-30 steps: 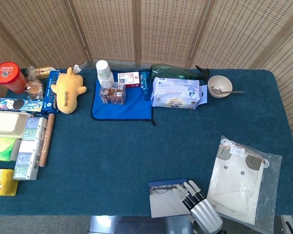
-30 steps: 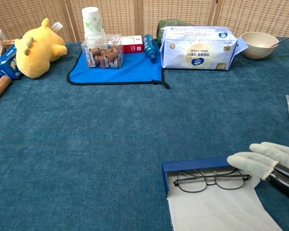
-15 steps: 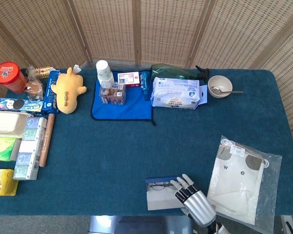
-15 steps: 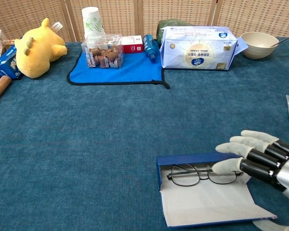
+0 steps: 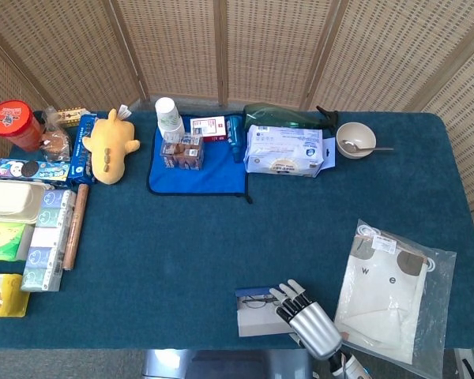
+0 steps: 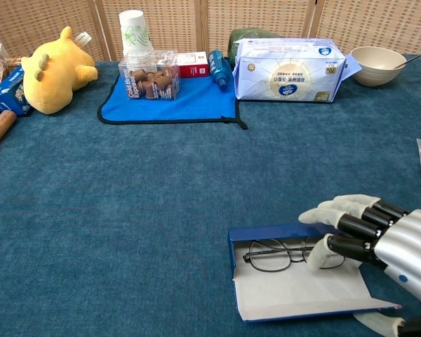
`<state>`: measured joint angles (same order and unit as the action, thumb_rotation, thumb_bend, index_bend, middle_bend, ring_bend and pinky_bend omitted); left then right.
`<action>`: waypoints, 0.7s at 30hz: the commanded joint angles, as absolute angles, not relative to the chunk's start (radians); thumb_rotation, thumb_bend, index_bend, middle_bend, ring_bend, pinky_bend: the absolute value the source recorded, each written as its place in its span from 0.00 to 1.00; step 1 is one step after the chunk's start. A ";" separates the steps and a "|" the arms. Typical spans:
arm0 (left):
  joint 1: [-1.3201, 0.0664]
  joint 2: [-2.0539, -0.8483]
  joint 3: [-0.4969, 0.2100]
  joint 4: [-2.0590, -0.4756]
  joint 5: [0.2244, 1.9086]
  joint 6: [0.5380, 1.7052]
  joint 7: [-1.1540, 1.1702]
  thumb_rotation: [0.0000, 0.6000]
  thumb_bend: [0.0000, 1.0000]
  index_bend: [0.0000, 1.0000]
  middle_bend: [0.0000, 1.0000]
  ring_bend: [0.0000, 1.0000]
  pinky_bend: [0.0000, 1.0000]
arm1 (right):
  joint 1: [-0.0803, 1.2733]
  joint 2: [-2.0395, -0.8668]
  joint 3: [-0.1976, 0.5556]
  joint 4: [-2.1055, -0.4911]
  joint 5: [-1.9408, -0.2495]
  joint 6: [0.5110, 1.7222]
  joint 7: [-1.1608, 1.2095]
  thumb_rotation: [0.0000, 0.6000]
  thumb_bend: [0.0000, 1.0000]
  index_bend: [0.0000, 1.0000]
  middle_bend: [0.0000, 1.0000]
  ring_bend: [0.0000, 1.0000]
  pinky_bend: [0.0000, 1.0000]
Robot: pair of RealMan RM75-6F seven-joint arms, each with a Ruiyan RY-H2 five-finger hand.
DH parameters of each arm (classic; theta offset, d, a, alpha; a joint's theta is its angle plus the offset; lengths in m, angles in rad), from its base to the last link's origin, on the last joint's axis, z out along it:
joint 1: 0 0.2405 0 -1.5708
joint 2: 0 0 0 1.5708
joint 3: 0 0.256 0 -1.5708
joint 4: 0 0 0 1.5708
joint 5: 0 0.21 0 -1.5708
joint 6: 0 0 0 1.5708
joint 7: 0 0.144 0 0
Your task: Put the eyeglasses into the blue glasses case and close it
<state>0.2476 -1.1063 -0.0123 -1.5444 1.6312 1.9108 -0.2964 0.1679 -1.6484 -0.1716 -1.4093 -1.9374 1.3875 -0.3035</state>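
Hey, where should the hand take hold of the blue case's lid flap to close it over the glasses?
Grip the open flap of the blue glasses case at its free near edge, coming from the robot's side. It lies flat toward the robot, hinged along the tray, where the eyeglasses sit, right hand over them.

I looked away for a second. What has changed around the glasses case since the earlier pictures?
The right hand has moved further left over the open blue glasses case, its fingertips now over the far edge and the thin-framed eyeglasses lying inside. The case slid slightly left. It remains open, and the yellow plush toy and back-row items stayed put.
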 commanded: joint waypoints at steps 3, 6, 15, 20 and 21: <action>0.247 -1.108 -0.013 -1.542 1.626 1.906 -0.297 1.00 0.29 0.14 0.10 0.00 0.00 | 0.176 -1.647 -0.173 -1.423 -1.937 1.374 -0.321 1.00 0.26 0.44 0.20 0.17 0.18; 0.247 -1.111 -0.014 -1.538 1.621 1.902 -0.299 1.00 0.29 0.14 0.10 0.00 0.00 | 0.182 -1.642 -0.171 -1.437 -1.934 1.362 -0.337 1.00 0.26 0.47 0.22 0.19 0.19; 0.243 -1.119 -0.017 -1.528 1.616 1.894 -0.304 1.00 0.29 0.14 0.10 0.00 0.00 | 0.195 -1.628 -0.169 -1.482 -1.911 1.325 -0.367 1.00 0.26 0.55 0.27 0.24 0.22; 0.244 -1.121 -0.017 -1.526 1.617 1.893 -0.303 1.00 0.29 0.14 0.10 0.00 0.00 | 0.200 -1.623 -0.170 -1.503 -1.909 1.320 -0.376 1.00 0.26 0.57 0.28 0.26 0.22; 0.243 -1.121 -0.017 -1.526 1.617 1.892 -0.303 1.00 0.29 0.14 0.10 0.00 0.00 | 0.201 -1.621 -0.169 -1.507 -1.908 1.320 -0.378 1.00 0.26 0.57 0.29 0.26 0.22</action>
